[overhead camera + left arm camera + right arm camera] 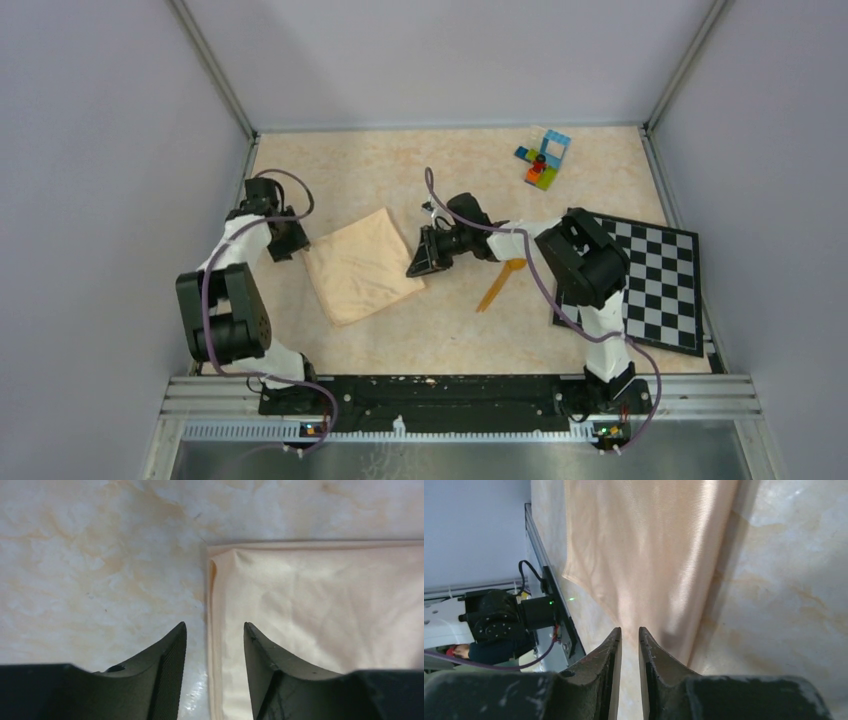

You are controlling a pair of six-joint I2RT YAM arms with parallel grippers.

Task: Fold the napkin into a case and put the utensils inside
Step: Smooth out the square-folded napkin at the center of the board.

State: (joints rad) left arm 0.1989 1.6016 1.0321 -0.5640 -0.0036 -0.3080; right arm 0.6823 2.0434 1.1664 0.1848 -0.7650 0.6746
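The peach-tan napkin (360, 265) lies folded into a tilted square left of the table's middle. My left gripper (290, 245) is low at its left edge. In the left wrist view the gripper (214, 630) is open, its jaws straddling the napkin's edge (320, 610). My right gripper (420, 262) is at the napkin's right corner. In the right wrist view the gripper (629, 632) is nearly closed, holding nothing, and the cloth (649, 555) lies flat on the table. An orange spoon (500, 283) lies on the table right of the right gripper. I cannot make out the knife apart from it.
A black-and-white checkered board (655, 285) lies at the right, partly under the right arm. Multicoloured toy bricks (543, 160) sit at the far right. Grey walls close in the table on three sides. The rail and an arm base (499, 620) show in the right wrist view.
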